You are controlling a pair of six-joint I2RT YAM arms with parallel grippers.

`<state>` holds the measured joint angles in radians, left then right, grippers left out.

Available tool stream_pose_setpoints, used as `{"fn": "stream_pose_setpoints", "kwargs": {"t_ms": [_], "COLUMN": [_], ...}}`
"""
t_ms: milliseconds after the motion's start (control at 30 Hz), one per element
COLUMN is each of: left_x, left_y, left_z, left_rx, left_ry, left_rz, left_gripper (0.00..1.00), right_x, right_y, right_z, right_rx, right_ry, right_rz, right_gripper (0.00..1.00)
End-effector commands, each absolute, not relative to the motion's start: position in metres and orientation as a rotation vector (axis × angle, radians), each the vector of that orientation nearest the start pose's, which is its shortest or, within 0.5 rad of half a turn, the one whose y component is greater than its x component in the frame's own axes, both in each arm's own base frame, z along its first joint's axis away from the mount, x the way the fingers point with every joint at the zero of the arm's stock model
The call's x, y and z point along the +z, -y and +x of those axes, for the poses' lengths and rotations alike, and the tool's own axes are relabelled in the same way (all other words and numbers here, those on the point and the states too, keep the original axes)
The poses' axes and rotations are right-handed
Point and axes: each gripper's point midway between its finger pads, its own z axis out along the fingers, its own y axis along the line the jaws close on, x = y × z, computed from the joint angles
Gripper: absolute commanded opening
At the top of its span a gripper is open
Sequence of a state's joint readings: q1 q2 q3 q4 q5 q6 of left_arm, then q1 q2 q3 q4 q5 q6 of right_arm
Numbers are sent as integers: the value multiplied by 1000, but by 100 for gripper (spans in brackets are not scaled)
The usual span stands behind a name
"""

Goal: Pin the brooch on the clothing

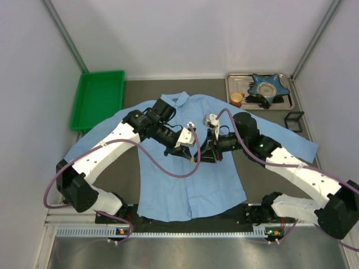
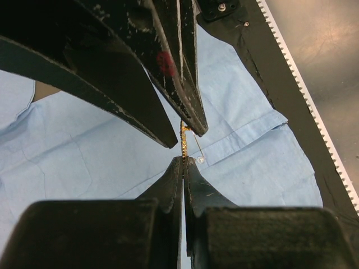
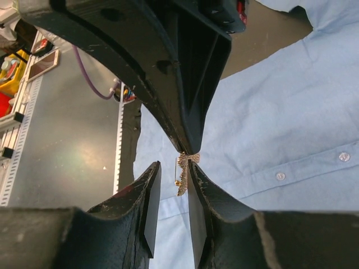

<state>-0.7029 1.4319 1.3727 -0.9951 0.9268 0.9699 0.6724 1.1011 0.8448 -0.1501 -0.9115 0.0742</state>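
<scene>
Dark table (image 1: 146, 89) with clothing (image 1: 190, 185) spread flat; brooch (image 2: 183, 143) held above its front, clamped in the closed left gripper (image 2: 183, 163); right gripper (image 3: 174, 180) opposite, tip to tip, fingers slightly apart, flanking the brooch's long axis.

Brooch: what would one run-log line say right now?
left gripper shut on brooch | right gripper open, fingers either side of it | shirt flat beneath | not pinned
</scene>
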Motion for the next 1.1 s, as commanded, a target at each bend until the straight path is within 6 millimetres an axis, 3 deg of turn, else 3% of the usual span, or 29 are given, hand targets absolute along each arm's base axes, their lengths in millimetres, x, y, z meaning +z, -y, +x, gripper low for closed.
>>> {"fn": "stream_pose_setpoints", "kwargs": {"t_ms": [0,200,333,433,500,533,567,633,667,700,733,767,800,833,867,900,933,967,1000,1067], "left_x": [244,244,241,239,240,242,250,269,287,298,296,326,333,326,353,362,352,355,371,370], "left_y": [302,303,301,301,299,300,293,288,273,266,258,246,239,233,226,224,224,225,225,230], "left_z": [163,165,163,164,171,179,189,212,232,243,248,275,282,283,291,290,289,289,287,284], "left_rx": [-1091,-1083,-1089,-1079,-1046,-1040,-1068,-1134,-1164,-1188,-1289,-1196,-1202,-1315,-1254,-1334,-1373,-1402,-1449,-1516], "left_ry": [-1254,-1258,-1267,-1284,-1333,-1393,-1416,-1470,-1472,-1473,-1607,-1473,-1469,-1557,-1404,-1423,-1434,-1425,-1369,-1344], "left_rz": [1896,1894,1896,1893,1869,1814,1742,1562,1438,1356,1195,1121,1049,887,870,754,702,666,608,566], "left_gripper": [0,0,0,0,13,33,41,55,65,68,69,70,70,70,71,72,72,72,72,72], "right_x": [253,246,244,246,252,256,259,274,284,297,307,326,343,354,366,386,394,399,407,410], "right_y": [-309,-314,-314,-315,-315,-315,-314,-312,-307,-305,-303,-302,-296,-294,-291,-290,-289,-290,-289,-289], "right_z": [153,156,160,163,167,169,174,184,198,204,211,221,233,239,246,249,250,253,251,251], "right_rx": [1365,1325,1307,1289,1268,1259,1247,1231,1218,1245,1254,1254,1278,1289,1296,1331,1342,1353,1397,1432], "right_ry": [-1631,-1640,-1650,-1646,-1630,-1619,-1612,-1580,-1565,-1564,-1550,-1490,-1493,-1479,-1463,-1417,-1403,-1393,-1377,-1380], "right_rz": [-1177,-1190,-1180,-1175,-1166,-1164,-1155,-1135,-1096,-1047,-1010,-972,-879,-828,-770,-709,-680,-648,-613,-572], "right_gripper": [25,19,0,0,0,0,0,0,0,0,0,0,0,0,0,0,0,0,0,0]}}
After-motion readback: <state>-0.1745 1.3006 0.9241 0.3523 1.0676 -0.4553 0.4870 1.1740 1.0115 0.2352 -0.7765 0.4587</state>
